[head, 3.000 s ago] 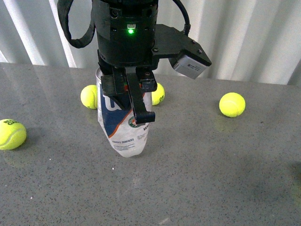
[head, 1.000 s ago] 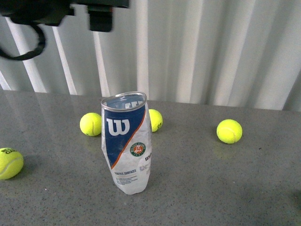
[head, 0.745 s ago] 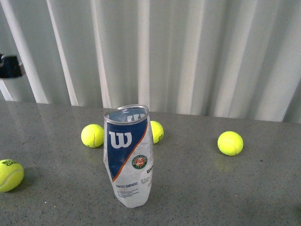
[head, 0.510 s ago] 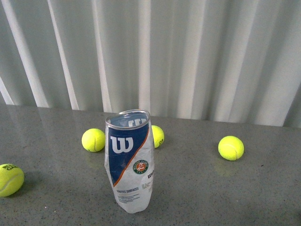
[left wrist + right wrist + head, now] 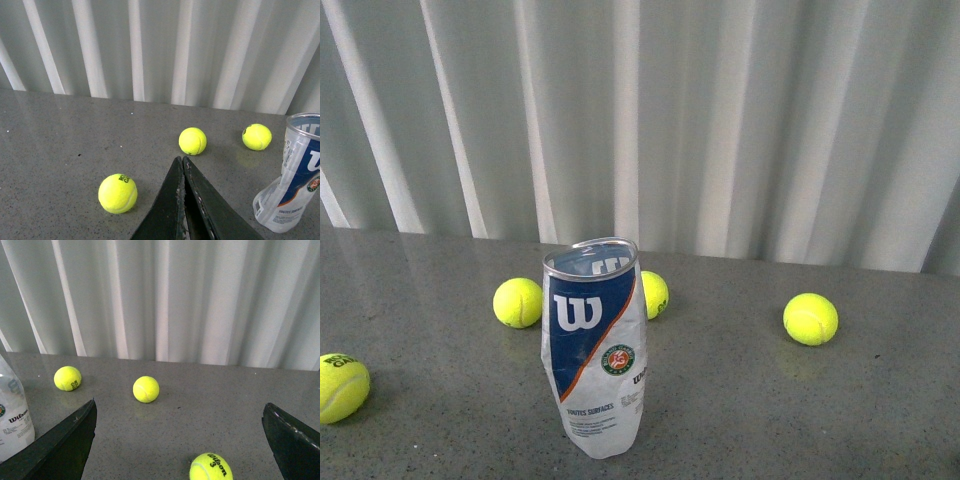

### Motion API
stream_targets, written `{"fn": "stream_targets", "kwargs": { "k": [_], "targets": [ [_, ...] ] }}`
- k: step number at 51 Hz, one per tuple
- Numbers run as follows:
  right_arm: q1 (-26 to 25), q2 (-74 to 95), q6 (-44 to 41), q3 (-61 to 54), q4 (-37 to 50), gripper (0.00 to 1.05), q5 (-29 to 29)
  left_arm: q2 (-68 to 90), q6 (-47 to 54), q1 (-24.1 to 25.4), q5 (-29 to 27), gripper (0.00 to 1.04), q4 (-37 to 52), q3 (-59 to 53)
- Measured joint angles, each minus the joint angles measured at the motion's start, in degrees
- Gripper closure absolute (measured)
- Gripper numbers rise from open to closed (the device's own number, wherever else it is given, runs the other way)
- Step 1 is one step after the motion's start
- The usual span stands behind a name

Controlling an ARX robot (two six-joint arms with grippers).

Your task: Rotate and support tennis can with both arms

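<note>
The tennis can stands on the grey table, open metal rim up, leaning a bit, its lower part crumpled, and nothing holds it. I read the task as close to finished or between grasps: the can is upright on its own, the W label faces my front camera, and neither arm shows in the front view. Whether more rotation is wanted I cannot tell.

My left gripper has its fingers pressed together, nothing between them, and sits well clear of the can, which is off to one side in that wrist view. My right gripper is spread wide and empty, with only a sliver of the can at the frame edge.

Room around the can: one ball is just behind it on the left, another is partly hidden behind its rim, a third is well to its right, and a fourth is far to its left near the frame edge. The front and right flank of the can look open for an approach. The white curtain closes off the back, well behind the can. The table's front and side edges are out of view.
</note>
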Motion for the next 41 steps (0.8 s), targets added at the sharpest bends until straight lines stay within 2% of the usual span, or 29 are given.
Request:
{"fn": "stream_targets", "kwargs": {
  "k": [8,28,41],
  "targets": [
    [0.0,0.0,0.0,0.0,0.0,0.07,0.0,-2.5,0.0,0.0,0.0,1.01,0.7,-2.7],
    [0.0,0.0,0.0,0.0,0.0,0.07,0.0,-17.6,0.0,0.0,0.1,1.01,-13.2,-2.7],
    [0.0,0.0,0.0,0.0,0.0,0.07,0.0,-24.1,0.0,0.0,0.1,1.01,-19.3,-2.8]
  ]
}}
